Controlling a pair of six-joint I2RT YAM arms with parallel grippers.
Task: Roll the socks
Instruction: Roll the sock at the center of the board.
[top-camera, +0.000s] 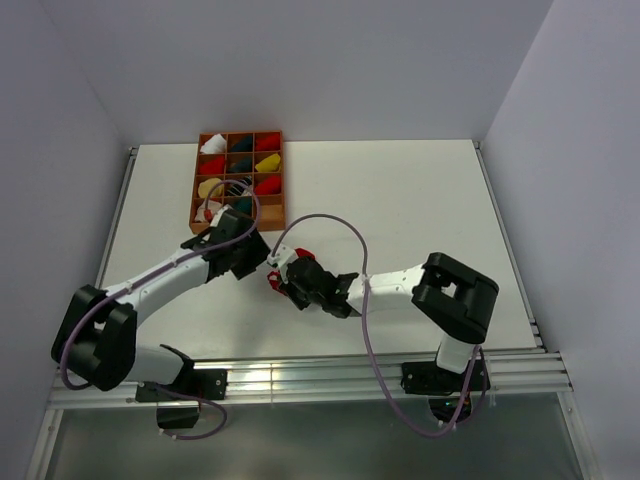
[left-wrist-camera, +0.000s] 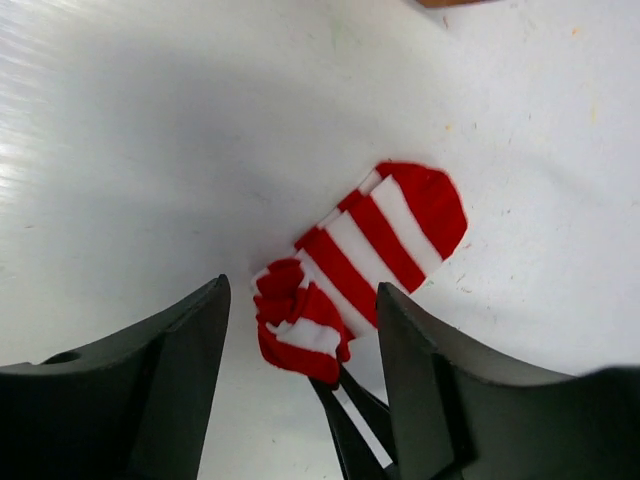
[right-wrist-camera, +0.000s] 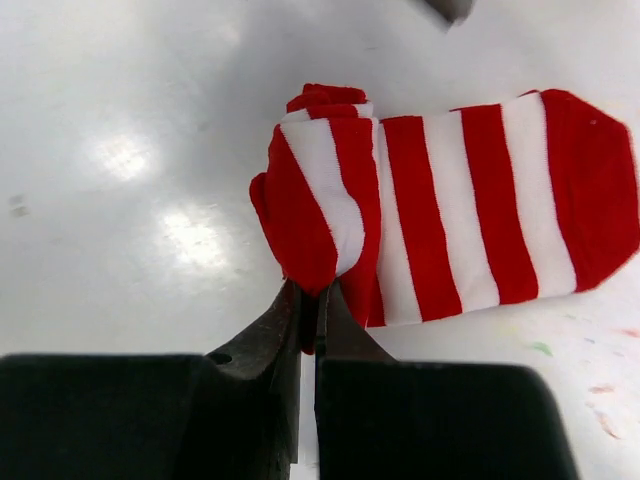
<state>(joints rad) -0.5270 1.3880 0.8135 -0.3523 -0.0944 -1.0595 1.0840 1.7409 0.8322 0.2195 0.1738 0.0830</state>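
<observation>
The right tool (right-wrist-camera: 308, 318) pinches the rolled end of the striped sock (right-wrist-camera: 450, 210), whose flat part lies on the desk (right-wrist-camera: 120, 200) ahead of it. The left tool (left-wrist-camera: 300, 300), jaws apart above the roll, holds nothing. Rolling toward the toe needs a firm, even pinch

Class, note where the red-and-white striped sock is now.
The striped sock lies on the table left of centre in the top view, just nearer than the wooden tray, its rolled end pinched by the right gripper.
</observation>
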